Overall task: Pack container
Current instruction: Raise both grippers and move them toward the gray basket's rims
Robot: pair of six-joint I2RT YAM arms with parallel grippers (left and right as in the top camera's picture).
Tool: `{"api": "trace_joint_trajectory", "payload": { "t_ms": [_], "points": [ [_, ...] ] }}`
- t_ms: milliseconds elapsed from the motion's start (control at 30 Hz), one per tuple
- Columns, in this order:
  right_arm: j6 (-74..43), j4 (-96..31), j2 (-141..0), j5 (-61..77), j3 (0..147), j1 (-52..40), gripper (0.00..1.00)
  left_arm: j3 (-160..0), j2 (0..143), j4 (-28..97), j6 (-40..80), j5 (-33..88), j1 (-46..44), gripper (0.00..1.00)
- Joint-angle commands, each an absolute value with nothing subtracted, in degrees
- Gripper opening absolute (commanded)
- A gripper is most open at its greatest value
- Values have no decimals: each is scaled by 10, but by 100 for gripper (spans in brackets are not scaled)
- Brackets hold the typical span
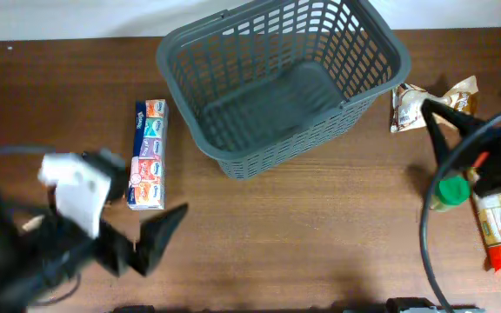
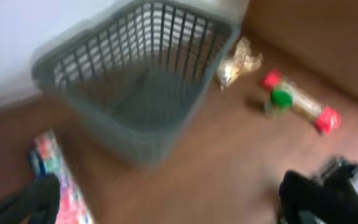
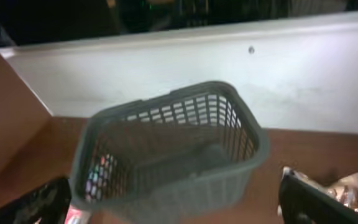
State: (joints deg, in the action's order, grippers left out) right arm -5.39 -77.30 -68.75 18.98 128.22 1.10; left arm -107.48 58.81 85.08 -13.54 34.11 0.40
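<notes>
Left end effector [image 2: 166, 202] hangs wide, empty, near the tissue multipack [image 1: 147, 155]; right end effector [image 3: 176, 202] likewise wide, empty, but far from it; I'd straddle its long sides, then clear the basket [image 1: 277, 87] rim.

Overhead light: even and fairly bright, from above; soft, faint shadow beside the container [image 1: 277, 87] on the bench [image 1: 320, 226]; no hard glare.
Overhead sharpness: centre crisp; left arm [image 1: 24, 252] smeared by motion blur; right edge slightly soft.
Left wrist sharpness: blurred throughout; container lattice streaked, colours at lower left smudged.
Left wrist exposure: wall [image 2: 17, 37] washed out to flat pale blue-white; bench warm and mid-bright.
Right wrist light: dim, grainy; dark band along the top, wall grey.
Right wrist focus: container mildly soft; lower corners dark, out of focus.
</notes>
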Motion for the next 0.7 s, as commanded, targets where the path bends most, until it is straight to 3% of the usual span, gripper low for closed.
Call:
{"api": "trace_joint_trajectory", "payload": {
  "t_ms": [0,133,233,333,567,667],
  "points": [
    [-64,-828,-733,193,1383,8,98,-1144,653,898,-148,331,5,99],
    [-62,-848,-750,188,1384,8,99,-1148,682,858,-149,389,1,99],
    [-65,-852,-767,189,1384,8,99,-1149,696,858,-149,385,-55,99],
    [-64,-857,-789,205,1384,8,99,-1149,705,856,-145,334,-166,99],
    [-62,-857,-845,234,1384,8,99,-1149,724,850,19,48,-475,99],
    [-63,-854,-862,234,1384,8,98,-1149,733,866,21,33,-542,99]
  ]
}}
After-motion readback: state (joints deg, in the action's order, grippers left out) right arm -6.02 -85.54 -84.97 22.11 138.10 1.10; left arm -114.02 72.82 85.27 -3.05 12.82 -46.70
